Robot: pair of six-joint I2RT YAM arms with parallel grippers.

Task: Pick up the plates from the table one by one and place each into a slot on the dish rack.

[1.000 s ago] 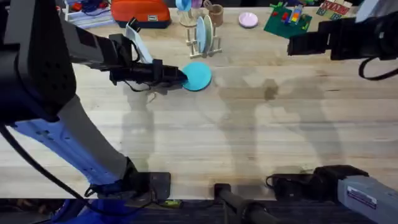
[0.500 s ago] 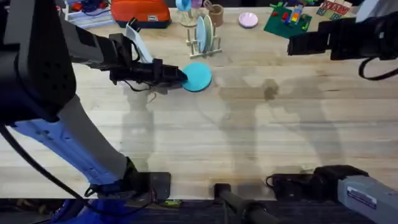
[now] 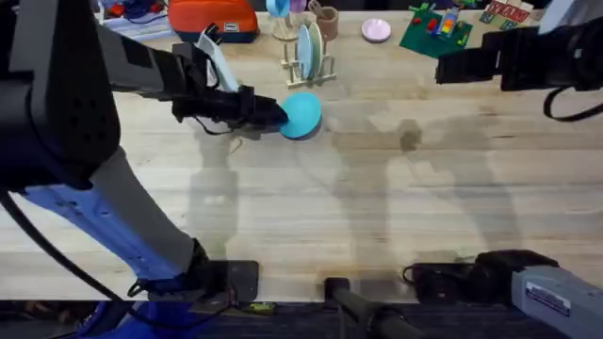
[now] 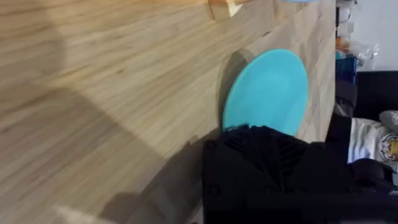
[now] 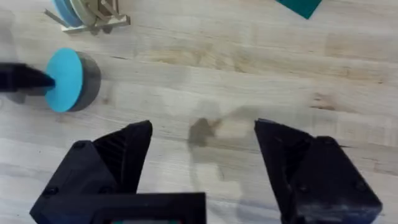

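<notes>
My left gripper [image 3: 276, 115] is shut on the near edge of a turquoise-blue plate [image 3: 302, 113], which it holds a little above the table [image 3: 377, 207]; the right wrist view shows the plate [image 5: 64, 79] tilted over its own shadow. In the left wrist view a black finger [image 4: 261, 149] covers the plate's [image 4: 267, 90] rim. The dish rack [image 3: 309, 68] stands just behind, with a pale blue plate [image 3: 306, 45] upright in a slot. A small pink plate [image 3: 376, 30] lies at the back. My right gripper [image 3: 441, 68] hovers open at the right [image 5: 202, 134].
A green baseplate [image 3: 433, 34] with bricks lies at the back right, its corner [image 5: 300, 5] also in the right wrist view. An orange container [image 3: 212, 17] and a tan cup [image 3: 327, 19] stand along the back edge. Bare wood stretches across the middle and front.
My left gripper has shifted slightly toward the rack with the turquoise plate in it. The right arm has not moved.
</notes>
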